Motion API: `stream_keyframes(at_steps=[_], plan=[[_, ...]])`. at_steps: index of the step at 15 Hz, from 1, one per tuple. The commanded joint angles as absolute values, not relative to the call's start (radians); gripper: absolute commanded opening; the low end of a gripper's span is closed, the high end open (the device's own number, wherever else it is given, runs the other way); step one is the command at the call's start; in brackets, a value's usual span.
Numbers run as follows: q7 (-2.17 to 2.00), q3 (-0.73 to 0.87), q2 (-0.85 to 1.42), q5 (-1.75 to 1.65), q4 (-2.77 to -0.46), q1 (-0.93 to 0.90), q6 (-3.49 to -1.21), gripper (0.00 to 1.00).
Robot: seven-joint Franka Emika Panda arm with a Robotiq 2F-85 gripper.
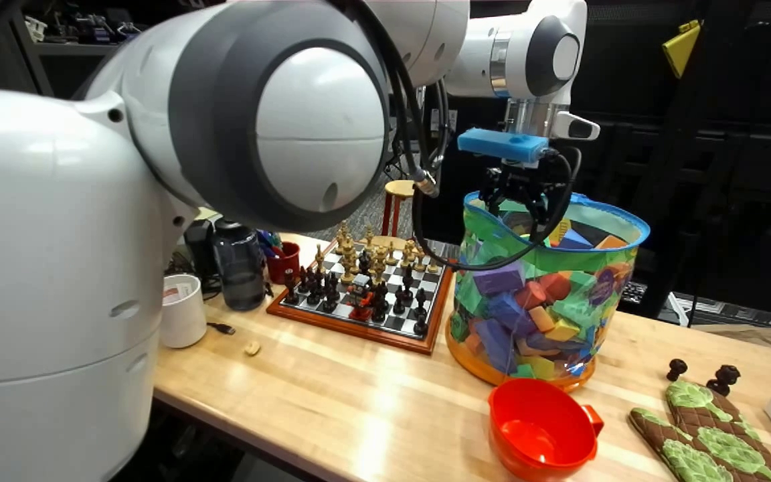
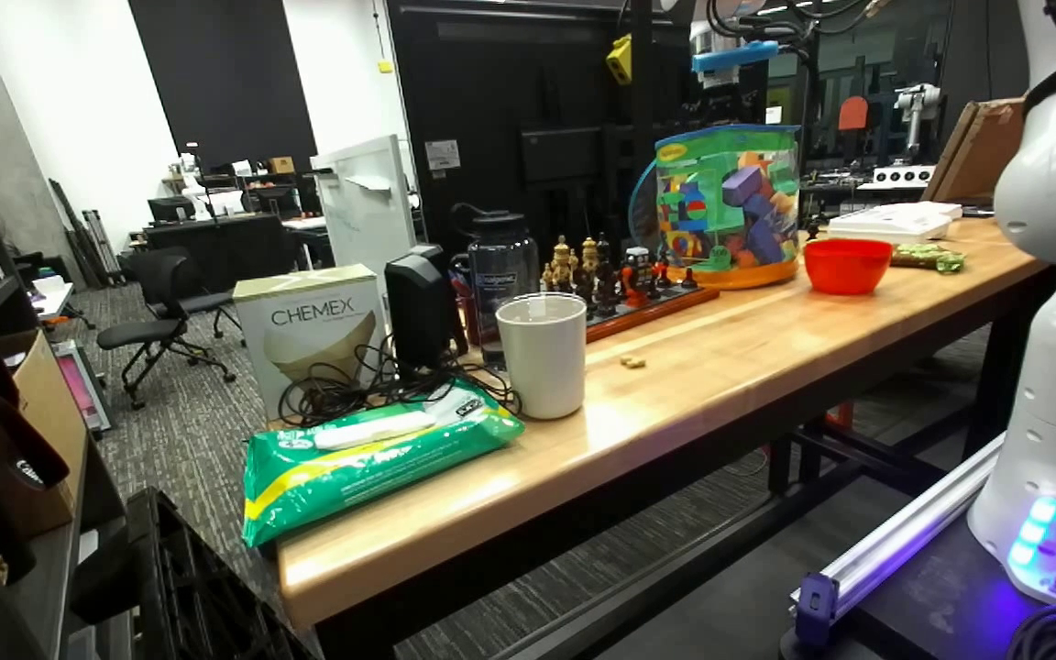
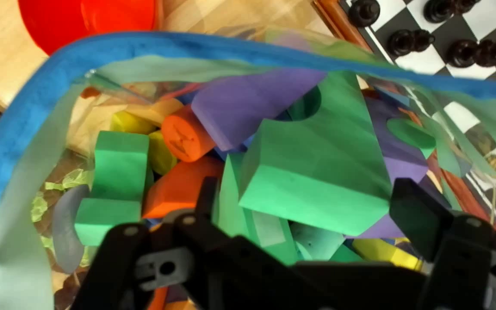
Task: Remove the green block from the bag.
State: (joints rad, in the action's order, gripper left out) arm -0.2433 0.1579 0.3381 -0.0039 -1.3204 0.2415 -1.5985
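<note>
Apparently arched green block point(image 3: 323, 165)

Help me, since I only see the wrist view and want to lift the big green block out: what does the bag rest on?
Observer: In both exterior views the clear plastic bag stands upright on its orange base, right on the wooden table.
Operator: Good. The red bowl is cut off at the top of my view. Does it have a handle?
Observer: Yes. In an exterior view a red handle sticks out on the side away from the chessboard.
</note>
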Motion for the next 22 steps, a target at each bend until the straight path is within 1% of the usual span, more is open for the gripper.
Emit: stream_keyframes(at_steps=[1, 5, 8, 17, 22], plan=[[-0.108, 0.155, 0.327, 0.018, -1.341, 0.245, -1.518, 1.00], [0.058, 0.151, 0.348, 0.010, -1.320, 0.254, -1.438, 1.00], [0.134, 0.151, 0.352, 0.011, -1.314, 0.262, -1.427, 1.00], [0.351, 0.143, 0.338, 0.023, -1.337, 0.287, -1.599, 1.00], [0.471, 0.127, 0.354, 0.101, -1.315, 0.308, -1.572, 1.00]])
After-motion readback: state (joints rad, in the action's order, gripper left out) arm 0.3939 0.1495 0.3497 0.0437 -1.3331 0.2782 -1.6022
